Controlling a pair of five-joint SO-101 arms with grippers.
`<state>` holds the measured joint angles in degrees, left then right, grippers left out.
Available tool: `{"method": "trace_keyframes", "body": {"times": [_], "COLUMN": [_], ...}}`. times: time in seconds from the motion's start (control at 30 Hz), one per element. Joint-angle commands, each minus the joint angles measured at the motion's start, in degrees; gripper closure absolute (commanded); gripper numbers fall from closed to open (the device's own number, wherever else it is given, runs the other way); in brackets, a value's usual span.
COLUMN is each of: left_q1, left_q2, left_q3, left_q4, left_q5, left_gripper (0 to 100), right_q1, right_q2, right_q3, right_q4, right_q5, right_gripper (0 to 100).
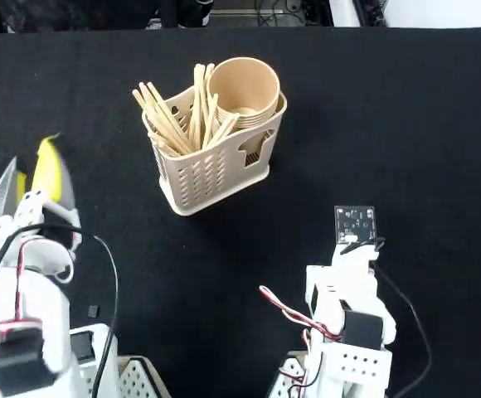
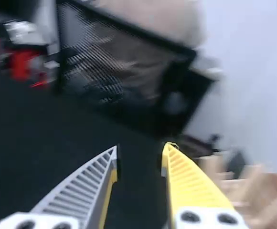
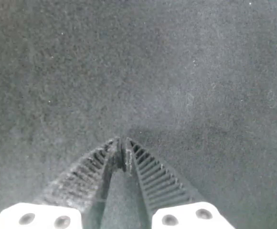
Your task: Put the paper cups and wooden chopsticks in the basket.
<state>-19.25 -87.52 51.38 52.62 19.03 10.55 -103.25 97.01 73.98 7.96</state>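
1. I am holding my jaws apart, the ribbed grey one and the yellow one pointing away from me with a clear gap between their tips.
2. The black table (image 2: pixel 43 124) is showing through that gap and spreading out beyond it.
3. Blurred pale tan shapes (image 2: pixel 253 191) are lying just beside the yellow one; I am not making out what they are.
4. Past the table, a dark mesh-fronted box (image 2: pixel 114 71) is standing, with red items (image 2: pixel 21 67) at one side and a white wall (image 2: pixel 253 71) at the other.
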Motion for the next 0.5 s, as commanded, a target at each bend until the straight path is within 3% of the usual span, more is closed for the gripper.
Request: {"method": "trace_keyframes", "body": {"times": [0.0, 0.17, 0.33, 0.47], "left_q1": [-4.88, -5.41, -5.32, -7.43], "left_q2": [-6.59, -17.85, -16.09, -16.62], "left_q3": [17.80, 36.09, 45.41, 45.49], "left_q4": [-6.42, -8.88, -9.23, -3.16], "left_q5": [-8.26, -19.43, -30.51, -32.09], "left_gripper": [84, 85, 94, 95], "right_q1": [-0.62, -0.62, -0.62, -0.62], "right_q2": [-3.82, -3.82, -3.82, -3.82], "right_q3": [-0.48, -0.48, -0.48, -0.48], "right_q4": [0.18, 0.18, 0.18, 0.18], "right_q5": [-0.18, -0.18, -0.18, -0.18], "right_gripper": [98.5, 98.5, 98.5, 98.5]}}
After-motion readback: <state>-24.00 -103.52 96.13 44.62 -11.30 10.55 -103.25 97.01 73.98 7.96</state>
